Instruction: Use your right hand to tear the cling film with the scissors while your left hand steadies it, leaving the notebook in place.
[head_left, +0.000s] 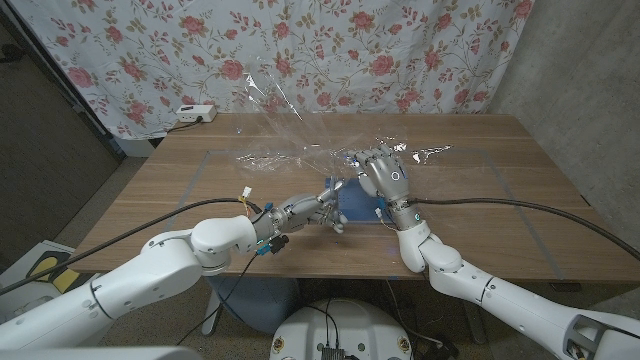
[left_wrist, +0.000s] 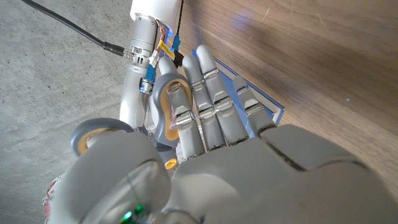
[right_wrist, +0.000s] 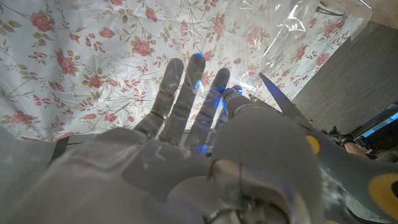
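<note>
Mid-table, the left hand grips the scissors (right_wrist: 292, 109) at the crumpled cling film (head_left: 300, 155) above the blue notebook (head_left: 358, 203), while the right hand, its grasp unclear, reaches alongside; next, apparently, blades must bite film.

Curtain (head_left: 300, 50): white, pink rose print. Table (head_left: 500, 200): brown wood grain. Notebook (head_left: 357, 203): blue. Cling film (head_left: 275, 105): clear. Scissors (right_wrist: 348, 165): grey handles, apparently yellow-lined. Hands: grey; arms white.

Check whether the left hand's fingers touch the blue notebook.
Not touching: in the left wrist view the fingers are held above the flat blue notebook, clear of it.
</note>
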